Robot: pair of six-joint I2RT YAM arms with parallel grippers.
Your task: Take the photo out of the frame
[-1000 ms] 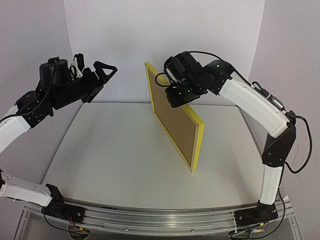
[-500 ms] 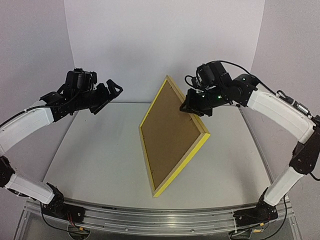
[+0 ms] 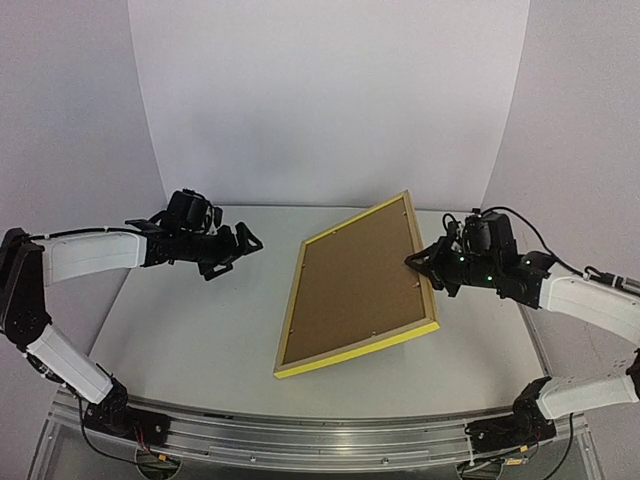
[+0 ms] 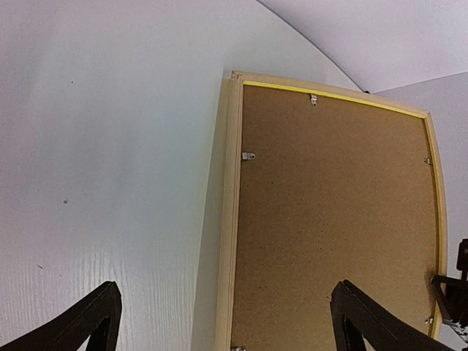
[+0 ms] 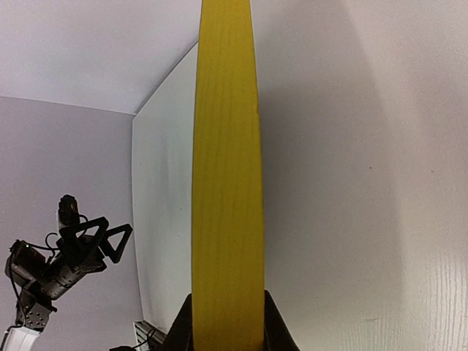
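The yellow frame (image 3: pixel 352 354) is tilted low over the table with its back up. Its pale wood rim (image 4: pixel 229 219) surrounds the brown cardboard backing (image 3: pixel 355 280), which small metal tabs (image 4: pixel 248 156) hold in. The photo is hidden under the backing. My right gripper (image 3: pixel 422 266) is shut on the frame's right edge, seen edge-on as a yellow strip (image 5: pixel 227 183) between its fingers (image 5: pixel 274 329). The frame's near left corner is down at the table. My left gripper (image 3: pixel 245 248) is open and empty, just left of the frame; in its own view (image 4: pixel 223 307) its fingers straddle the frame's left rim from above.
The white table (image 3: pixel 190 320) extends left of and in front of the frame. A white backdrop wall (image 3: pixel 320 100) curves up behind it. A metal rail (image 3: pixel 320 430) runs along the near edge. My left gripper also shows in the right wrist view (image 5: pixel 95 241).
My right gripper has swung the frame down from upright to nearly flat, back up. My left arm has come down and moved right, toward the frame's left side.
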